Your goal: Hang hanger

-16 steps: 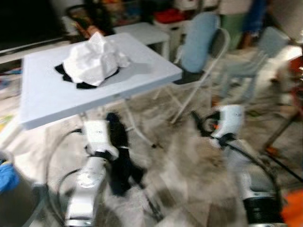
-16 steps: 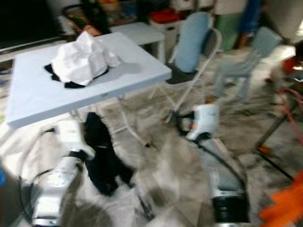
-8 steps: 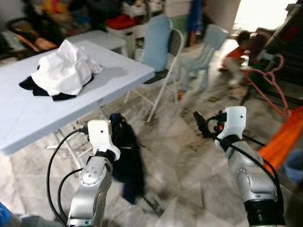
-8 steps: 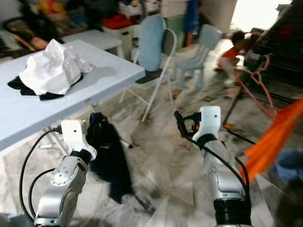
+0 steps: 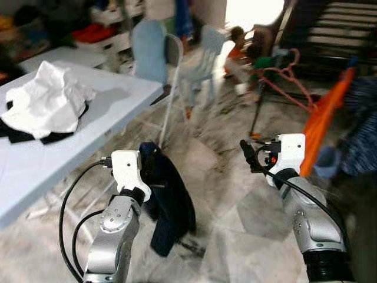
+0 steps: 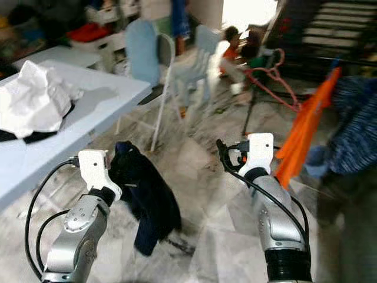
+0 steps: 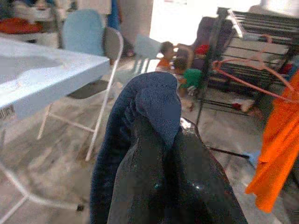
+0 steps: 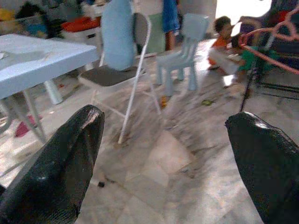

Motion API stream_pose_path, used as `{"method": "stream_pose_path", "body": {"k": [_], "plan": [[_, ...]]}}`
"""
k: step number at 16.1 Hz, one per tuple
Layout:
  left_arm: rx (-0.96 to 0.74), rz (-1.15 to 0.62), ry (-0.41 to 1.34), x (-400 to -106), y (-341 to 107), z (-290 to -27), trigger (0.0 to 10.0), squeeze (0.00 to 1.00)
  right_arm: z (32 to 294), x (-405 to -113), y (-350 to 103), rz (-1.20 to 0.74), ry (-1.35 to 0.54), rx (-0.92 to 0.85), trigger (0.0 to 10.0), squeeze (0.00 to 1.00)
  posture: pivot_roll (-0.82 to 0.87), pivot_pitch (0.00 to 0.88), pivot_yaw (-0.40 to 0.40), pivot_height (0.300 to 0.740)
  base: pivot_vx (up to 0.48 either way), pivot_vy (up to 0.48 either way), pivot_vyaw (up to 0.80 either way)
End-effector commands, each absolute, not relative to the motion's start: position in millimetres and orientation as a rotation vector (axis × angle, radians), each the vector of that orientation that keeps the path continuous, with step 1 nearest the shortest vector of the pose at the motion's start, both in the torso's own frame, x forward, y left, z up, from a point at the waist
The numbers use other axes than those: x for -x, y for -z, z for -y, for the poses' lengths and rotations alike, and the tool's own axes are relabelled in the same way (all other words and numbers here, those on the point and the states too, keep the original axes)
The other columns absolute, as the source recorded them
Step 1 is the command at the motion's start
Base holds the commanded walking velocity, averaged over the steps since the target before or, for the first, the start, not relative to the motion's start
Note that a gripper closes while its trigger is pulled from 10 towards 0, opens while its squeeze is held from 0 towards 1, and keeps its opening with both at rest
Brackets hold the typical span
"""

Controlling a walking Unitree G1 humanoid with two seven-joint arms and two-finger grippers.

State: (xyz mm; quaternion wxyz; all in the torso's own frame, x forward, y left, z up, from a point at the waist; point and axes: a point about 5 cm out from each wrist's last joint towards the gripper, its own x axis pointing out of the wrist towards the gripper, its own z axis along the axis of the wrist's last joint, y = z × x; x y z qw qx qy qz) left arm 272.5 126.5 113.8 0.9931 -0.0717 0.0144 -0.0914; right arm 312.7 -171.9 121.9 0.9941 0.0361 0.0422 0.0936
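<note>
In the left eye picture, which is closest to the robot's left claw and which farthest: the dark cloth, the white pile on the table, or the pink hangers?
From the left gripper:
1. Dark garment, clamped in its fingers and hanging toward the floor.
2. White cloth pile, on the table to the robot's left.
3. Pink hangers, far off to the right at the dark rack.

- My left gripper (image 6: 122, 160) holds a dark blue garment (image 6: 147, 203) that hangs above the tiled floor (image 6: 206, 194).
- My right gripper (image 6: 222, 154) is raised, nothing in it.
- A white cloth (image 6: 32, 100) lies on the table (image 6: 88, 118).
- A pink hanger (image 6: 272, 73) hangs ahead.
</note>
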Motion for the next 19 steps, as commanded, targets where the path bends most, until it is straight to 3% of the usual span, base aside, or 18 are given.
{"method": "stream_pose_path", "body": {"k": [1, 4, 8, 13, 19], "plan": [[0.130, 0.003, 0.190, -274, -121, -130, 10.0, 0.00, 164, -315, -129, -0.060, -0.213, -0.073, 10.0, 0.00, -0.09, 0.000, 0.048, 0.740, 0.000, 0.465, -0.80], [0.122, -0.002, 0.212, -272, -120, -128, 10.0, 0.00, 163, -315, -128, -0.062, -0.211, -0.076, 10.0, 0.00, -0.09, 0.000, 0.051, 0.740, 0.000, 0.442, -0.80], [0.107, -0.008, 0.238, -272, -119, -124, 10.0, 0.00, 162, -315, -128, -0.061, -0.211, -0.076, 10.0, 0.00, -0.09, 0.000, 0.051, 0.740, 0.335, 0.342, -0.80], [0.095, -0.004, 0.304, -270, -120, -117, 10.0, 0.00, 162, -316, -128, -0.056, -0.205, -0.077, 10.0, 0.00, -0.09, 0.000, 0.058, 0.740, 0.471, 0.000, -0.75], [0.114, -0.027, 0.318, -269, -117, -115, 10.0, 0.00, 162, -313, -125, -0.060, -0.202, -0.069, 10.0, 0.00, -0.09, 0.000, 0.060, 0.740, 0.409, 0.119, 0.00]]}}
